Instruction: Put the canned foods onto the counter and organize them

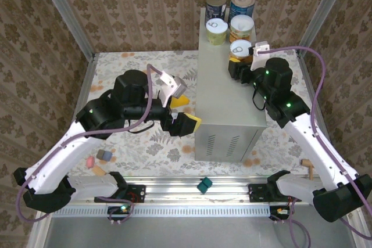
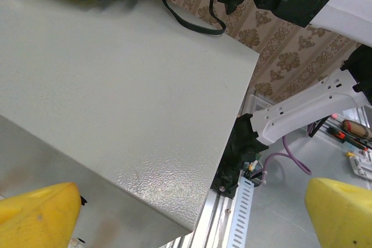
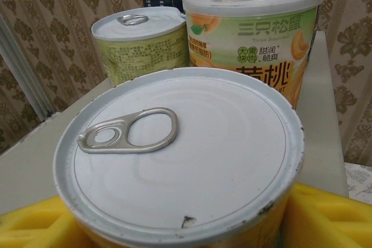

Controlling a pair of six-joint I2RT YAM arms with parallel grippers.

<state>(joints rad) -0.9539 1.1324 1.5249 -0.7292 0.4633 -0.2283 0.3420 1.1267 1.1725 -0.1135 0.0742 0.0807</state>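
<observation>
The counter (image 1: 226,103) is a tall grey metal box with vent slits on its near face. At its far end stand two dark blue cans (image 1: 215,5) (image 1: 241,5) and, in front of them, a green-labelled short can (image 1: 217,31) and a yellow-labelled one (image 1: 241,28). My right gripper (image 1: 240,57) is shut on a third short can (image 1: 239,47) with a white pull-tab lid (image 3: 180,155), just in front of the yellow can (image 3: 253,27). My left gripper (image 1: 185,113) stands open beside the counter's left wall, its yellow fingers (image 2: 35,216) wide apart with nothing between them.
Small pink (image 1: 90,161) and grey-blue (image 1: 104,155) blocks lie on the floral floor at the left. A teal block (image 1: 204,185) sits on the front rail and a wooden piece (image 1: 308,168) lies at the right. Patterned walls and metal posts close in the sides.
</observation>
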